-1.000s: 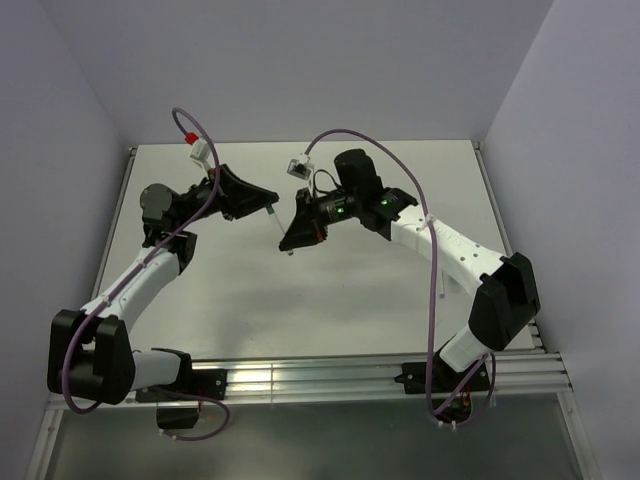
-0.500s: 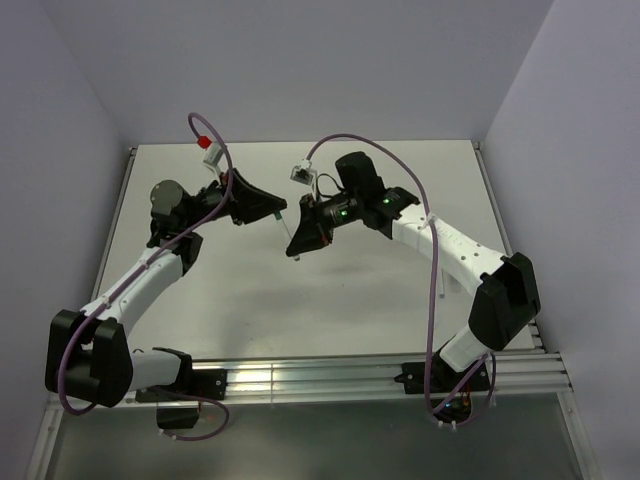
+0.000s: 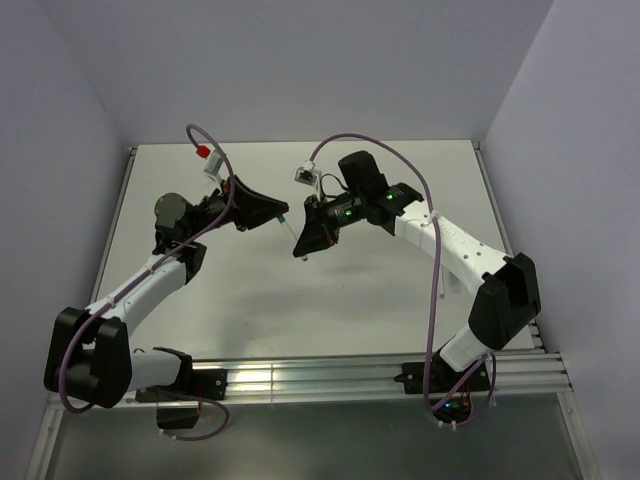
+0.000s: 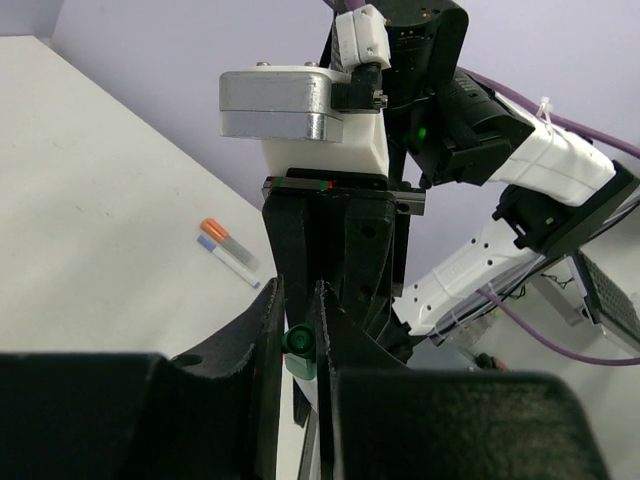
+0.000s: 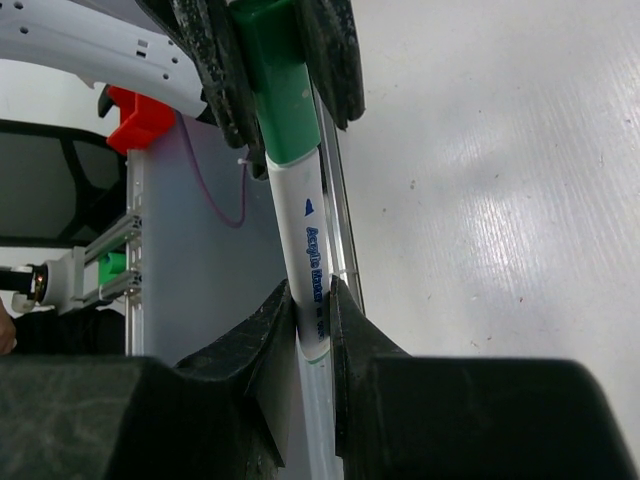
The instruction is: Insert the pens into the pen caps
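The right hand (image 5: 310, 293) is clamped on the barrel of a slim white plastic pen (image 5: 305, 220) with blue lettering. The left hand (image 4: 298, 296) is pinched shut on a short dark green plastic cap (image 5: 272, 80). Both are held in the air above the pale table (image 5: 480, 200), and the pen's end sits in the cap's mouth. How deep it sits cannot be told.

The pen looks light, stiff and smooth, so it may slide or roll between the pads under push. A hold close to the cap end seems best. The cap is tiny and may twist, so it wants gripping by its sides.

Counted: one green cap and one pen are in the hands. Two more slim sticks lie side by side on the table, one orange-tipped (image 4: 215, 228), one blue-tipped (image 4: 207, 241).
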{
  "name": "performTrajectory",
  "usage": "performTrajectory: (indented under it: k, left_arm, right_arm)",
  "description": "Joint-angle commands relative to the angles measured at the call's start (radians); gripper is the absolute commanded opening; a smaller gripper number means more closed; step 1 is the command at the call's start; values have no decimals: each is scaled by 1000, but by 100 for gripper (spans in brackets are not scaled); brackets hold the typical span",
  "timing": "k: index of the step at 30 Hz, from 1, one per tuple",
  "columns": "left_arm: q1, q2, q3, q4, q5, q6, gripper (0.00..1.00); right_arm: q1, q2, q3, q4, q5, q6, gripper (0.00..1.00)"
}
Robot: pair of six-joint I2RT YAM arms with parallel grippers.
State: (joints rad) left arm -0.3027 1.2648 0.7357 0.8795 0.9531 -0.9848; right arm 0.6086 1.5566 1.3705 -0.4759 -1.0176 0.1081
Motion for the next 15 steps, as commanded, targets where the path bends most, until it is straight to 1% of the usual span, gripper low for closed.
performTrajectory:
  k: [1, 9, 15]
  left_arm:
    - [-96, -12, -79, 16, 279, -86, 0]
    - [-131, -2, -133, 114, 236, -178, 0]
    - [-159, -31, -173, 49, 228, -140, 0]
  right_arm:
    - [-58, -7, 133, 327, 119, 31, 0]
    - [-56, 19, 170, 362, 129, 48, 0]
    - [-58, 33, 203, 359, 136, 24, 0]
